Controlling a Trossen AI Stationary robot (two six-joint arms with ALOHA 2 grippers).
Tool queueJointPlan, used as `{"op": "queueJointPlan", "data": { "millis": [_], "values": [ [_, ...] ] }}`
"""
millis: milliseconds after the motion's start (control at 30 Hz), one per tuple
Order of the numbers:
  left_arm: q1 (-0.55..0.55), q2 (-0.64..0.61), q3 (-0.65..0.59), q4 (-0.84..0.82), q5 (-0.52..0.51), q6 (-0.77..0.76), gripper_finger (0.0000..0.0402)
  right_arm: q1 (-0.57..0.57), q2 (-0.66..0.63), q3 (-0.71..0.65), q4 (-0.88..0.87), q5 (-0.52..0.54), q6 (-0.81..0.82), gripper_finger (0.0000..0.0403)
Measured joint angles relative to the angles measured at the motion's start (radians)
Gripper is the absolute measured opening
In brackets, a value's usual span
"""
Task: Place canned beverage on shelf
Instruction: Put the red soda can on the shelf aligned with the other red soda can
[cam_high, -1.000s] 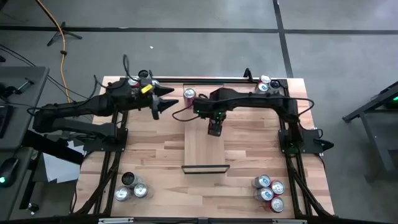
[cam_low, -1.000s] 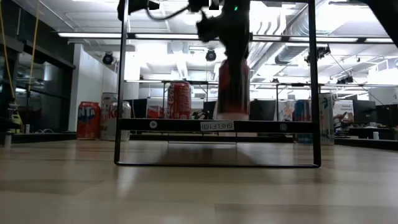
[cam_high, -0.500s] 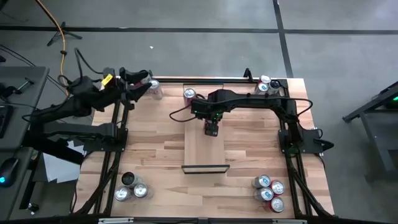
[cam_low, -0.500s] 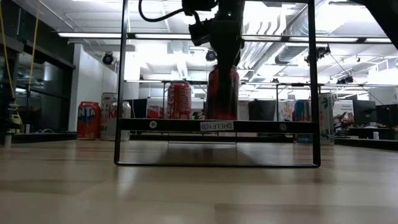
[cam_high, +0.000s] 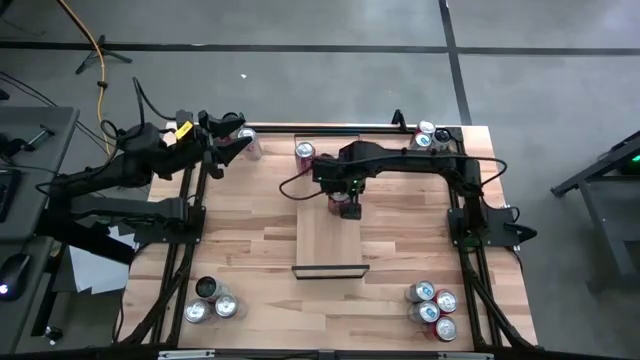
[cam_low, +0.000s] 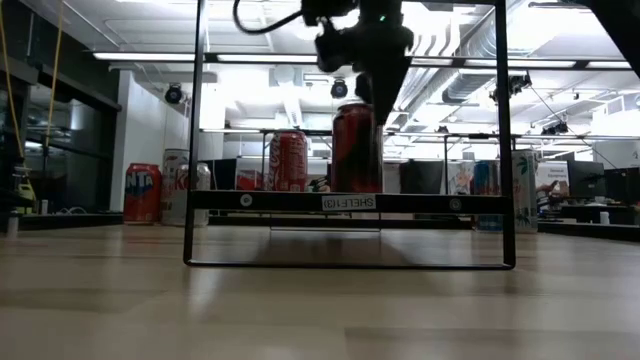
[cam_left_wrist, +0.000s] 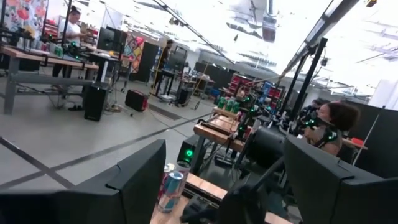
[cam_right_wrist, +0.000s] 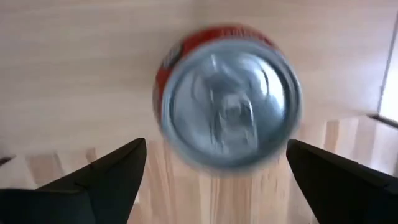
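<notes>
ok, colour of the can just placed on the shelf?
Red can, silver top; low view shows it best.

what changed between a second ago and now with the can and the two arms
The right gripper let go of the red can, which now stands free and upright on the shelf; its fingers are spread clear of it, just above. The left gripper swung from near the shelf back to the table's far left corner, open and empty. The shelf and the other cans did not move.

One shelf, two arms, and about fifteen cans in all.
</notes>
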Motion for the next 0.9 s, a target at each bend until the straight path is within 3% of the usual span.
{"op": "queueJointPlan", "data": {
  "millis": [167,367,667,900],
  "values": [
    [0.0,-0.002,0.0,0.001,0.0,0.0,0.027,-0.041,-0.087,0.0,-0.008,0.0,0.098,0.0372],
    [0.0,-0.002,0.0,0.001,0.0,0.0,0.027,-0.087,-0.138,0.0,0.011,-0.057,0.58,0.0373],
    [0.0,-0.002,-0.001,0.001,0.0,-0.008,0.027,0.01,-0.135,0.0,0.06,0.053,0.927,0.0374],
    [0.0,-0.002,-0.001,0.001,0.0,-0.002,0.027,0.045,-0.115,0.0,0.105,0.084,1.107,0.0374]
  ]
}}
